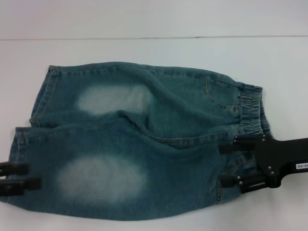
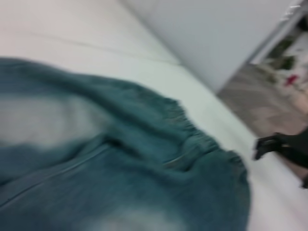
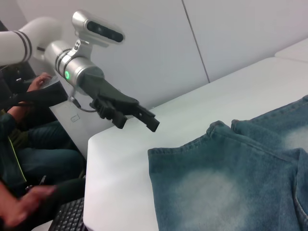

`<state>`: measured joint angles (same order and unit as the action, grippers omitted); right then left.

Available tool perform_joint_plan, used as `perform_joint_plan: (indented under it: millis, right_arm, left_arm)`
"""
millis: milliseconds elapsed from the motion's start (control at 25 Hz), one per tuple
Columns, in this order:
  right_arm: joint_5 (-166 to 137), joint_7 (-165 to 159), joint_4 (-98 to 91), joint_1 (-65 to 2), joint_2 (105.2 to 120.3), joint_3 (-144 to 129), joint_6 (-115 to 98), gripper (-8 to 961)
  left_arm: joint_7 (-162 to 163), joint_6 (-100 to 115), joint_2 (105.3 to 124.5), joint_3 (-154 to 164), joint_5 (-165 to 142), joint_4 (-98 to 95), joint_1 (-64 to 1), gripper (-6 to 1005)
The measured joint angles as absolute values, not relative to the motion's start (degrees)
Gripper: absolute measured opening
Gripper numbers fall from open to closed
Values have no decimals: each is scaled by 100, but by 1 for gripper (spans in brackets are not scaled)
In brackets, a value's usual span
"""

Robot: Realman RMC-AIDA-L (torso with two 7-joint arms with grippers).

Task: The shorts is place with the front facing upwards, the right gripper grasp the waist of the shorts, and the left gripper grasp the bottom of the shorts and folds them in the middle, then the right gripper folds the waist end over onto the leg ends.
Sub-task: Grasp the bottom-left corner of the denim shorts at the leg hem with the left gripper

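Head view: the left gripper (image 1: 21,176) is seen parted at eight o'clock over the bottom (image 1: 19,144), the right gripper (image 1: 226,164) spread at four o'clock over the waist (image 1: 248,108) of the flat shorts (image 1: 144,144).

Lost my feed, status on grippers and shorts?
Right gripper open, over the waist end. Left gripper open, over the near leg's hem. Shorts flat, unfolded. Nothing in the way.
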<state>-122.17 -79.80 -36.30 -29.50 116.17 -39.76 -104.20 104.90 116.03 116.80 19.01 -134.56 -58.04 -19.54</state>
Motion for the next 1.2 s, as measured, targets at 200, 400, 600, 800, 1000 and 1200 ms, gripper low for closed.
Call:
perform_joint_plan:
  millis: [200, 400, 600, 800, 1000, 1200]
  right_arm:
    - [-12217, -7885, -3630, -2912, 11632, -3937, -10429, 944]
    - [-12217, -7805, -3625, -2894, 11639, -3929, -10432, 943]
    - [-12217, -7737, -3605, -2889, 11637, -3928, -10416, 943]
    - [-12217, -7727, -3600, -2870, 11629, -3928, -10406, 942]
    - [-12217, -7658, -3581, -2865, 11628, -3928, -10400, 942]
    - [-12217, -7605, -3573, -2865, 11642, -3871, -10371, 941]
  left_arm:
    - [10776, 11578, 11602, 1544, -14241, -6138, -1978, 907]
    - [10855, 11202, 11600, 1457, -14833, -6250, -1974, 902]
    - [10853, 10637, 11644, 1527, -15002, -6229, -1948, 897]
    - [10854, 10526, 11683, 1636, -15073, -6214, -1960, 893]
    - [10863, 10489, 11780, 1783, -15169, -6213, -2017, 888]
    - [10847, 10329, 11899, 2026, -15222, -6237, -2011, 884]
